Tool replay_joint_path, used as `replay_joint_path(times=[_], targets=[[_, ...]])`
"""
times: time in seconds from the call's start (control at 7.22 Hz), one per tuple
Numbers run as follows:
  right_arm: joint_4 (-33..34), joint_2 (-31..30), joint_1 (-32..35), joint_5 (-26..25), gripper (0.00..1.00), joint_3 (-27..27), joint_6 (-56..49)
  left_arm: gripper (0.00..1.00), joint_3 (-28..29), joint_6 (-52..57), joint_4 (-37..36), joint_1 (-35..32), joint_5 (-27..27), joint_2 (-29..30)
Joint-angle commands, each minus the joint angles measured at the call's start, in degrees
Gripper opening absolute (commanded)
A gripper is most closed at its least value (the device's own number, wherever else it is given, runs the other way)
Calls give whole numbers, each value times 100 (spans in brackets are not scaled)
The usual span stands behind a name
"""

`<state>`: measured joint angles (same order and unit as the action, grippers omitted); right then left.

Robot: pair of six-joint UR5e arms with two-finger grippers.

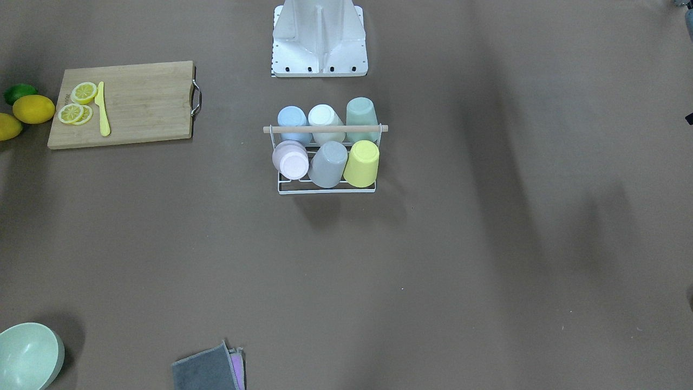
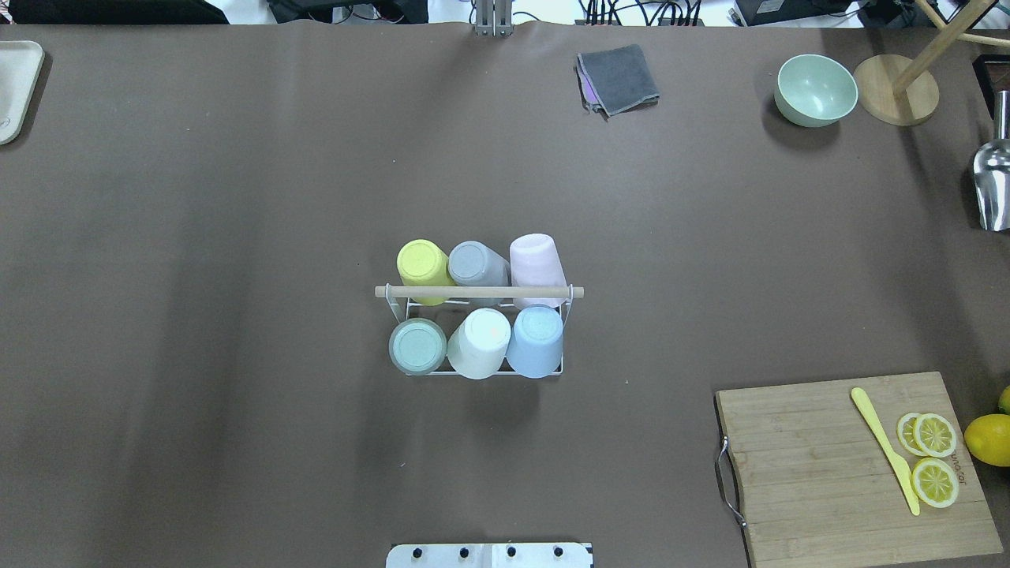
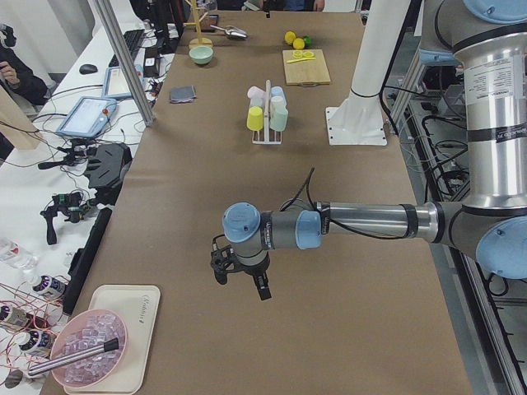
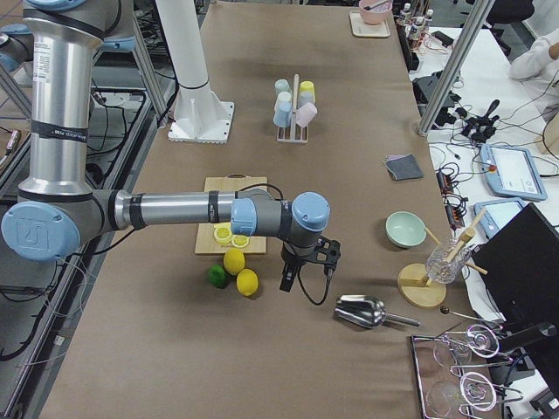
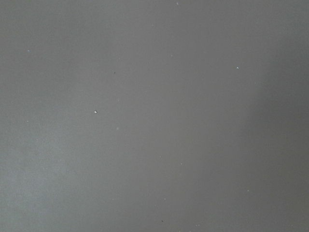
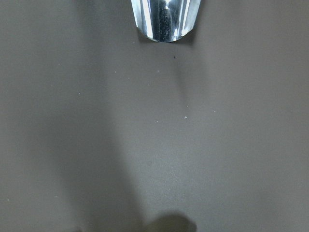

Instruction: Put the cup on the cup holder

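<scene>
Holder (image 2: 477, 292) full, six cups (image 2: 481, 343) upturned on it. Left gripper (image 3: 240, 284) and right gripper (image 4: 306, 278) well apart from it; both spread wide open. Steer both clear of it.

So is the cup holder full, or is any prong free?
Full: six inverted cups sit on the cup holder, three per row; no bare prong shows.

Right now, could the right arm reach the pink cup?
Probably yes. The right tool hangs far off near the lemons, but the pink cup sits on the rack's outer corner on that arm's side, and only the flat board lies roughly between.
</scene>
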<state>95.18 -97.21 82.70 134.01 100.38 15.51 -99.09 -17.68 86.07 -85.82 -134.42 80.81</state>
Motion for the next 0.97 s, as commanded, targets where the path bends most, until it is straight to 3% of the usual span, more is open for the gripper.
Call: replay_joint_path(times=[0.0, 0.83], targets=[[0, 0, 0, -7, 100, -44, -4, 98, 12, 2, -2, -4, -14, 14], [0, 0, 0, 2, 100, -53, -4, 98, 3, 11, 6, -92, -14, 31]])
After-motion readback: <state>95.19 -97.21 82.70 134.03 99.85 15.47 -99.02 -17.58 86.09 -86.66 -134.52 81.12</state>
